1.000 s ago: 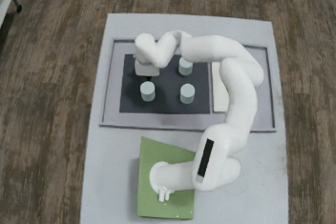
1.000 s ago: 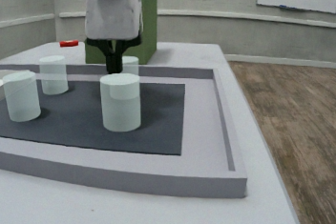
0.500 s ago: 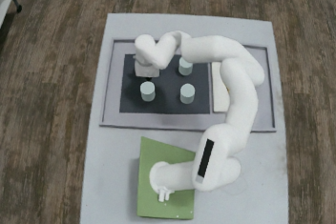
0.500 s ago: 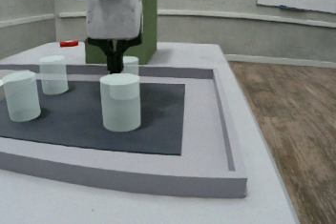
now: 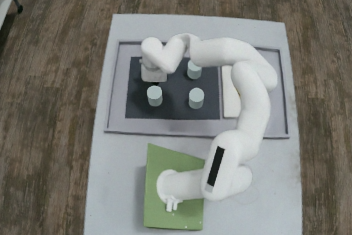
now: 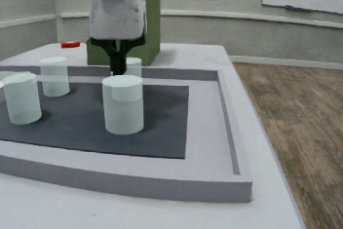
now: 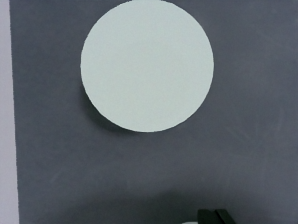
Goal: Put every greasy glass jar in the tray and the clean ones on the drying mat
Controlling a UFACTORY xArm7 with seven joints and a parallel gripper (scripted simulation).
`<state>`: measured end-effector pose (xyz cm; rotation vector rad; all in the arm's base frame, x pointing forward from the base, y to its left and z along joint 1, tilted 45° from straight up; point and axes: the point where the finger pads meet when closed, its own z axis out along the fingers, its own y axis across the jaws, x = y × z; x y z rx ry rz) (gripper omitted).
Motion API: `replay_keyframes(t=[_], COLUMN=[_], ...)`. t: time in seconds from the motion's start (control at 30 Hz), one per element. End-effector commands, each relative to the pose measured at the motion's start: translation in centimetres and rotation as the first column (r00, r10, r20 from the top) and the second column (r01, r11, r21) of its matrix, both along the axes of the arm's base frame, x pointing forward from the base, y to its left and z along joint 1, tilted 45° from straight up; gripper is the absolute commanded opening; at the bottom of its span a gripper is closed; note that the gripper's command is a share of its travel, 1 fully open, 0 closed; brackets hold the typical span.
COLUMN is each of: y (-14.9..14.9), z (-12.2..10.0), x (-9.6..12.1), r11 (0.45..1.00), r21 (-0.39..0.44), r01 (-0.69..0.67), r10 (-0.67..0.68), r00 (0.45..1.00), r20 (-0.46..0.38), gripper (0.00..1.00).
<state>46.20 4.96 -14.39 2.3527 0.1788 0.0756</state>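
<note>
Four pale, frosted jars stand upright on the dark mat (image 5: 175,112) (image 6: 166,122). The far-left jar (image 6: 123,110) (image 7: 147,65) is hidden by the arm in the top view. The near-left jar (image 5: 155,96) (image 6: 133,67), near-right jar (image 5: 196,99) (image 6: 56,78) and far-right jar (image 5: 194,71) (image 6: 22,100) look alike; grease cannot be told by sight. My gripper (image 5: 155,83) (image 6: 118,72) (image 7: 217,217) is shut and empty, pointing down between the two left jars, its tips around jar-top height. Whether it touches a jar cannot be told.
A grey raised rim (image 5: 200,135) (image 6: 122,187) surrounds the mat and a cream, flat panel (image 5: 230,98), partly hidden by the arm. A green block (image 5: 155,163) (image 6: 152,22) stands at the arm's base. A red object (image 6: 70,44) lies at the table's back left in the exterior view.
</note>
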Motion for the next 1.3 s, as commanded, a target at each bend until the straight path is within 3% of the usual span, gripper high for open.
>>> replay_keyframes(t=[0.0,1.27], y=[0.27,0.45], z=[0.07,0.32], x=[0.02,-0.47], r11=[1.000,1.000], r21=[0.003,0.003], r01=[-0.003,-0.003], r10=[0.003,0.003], r00=[1.000,1.000], r20=[0.002,0.002], gripper=[0.00,0.00])
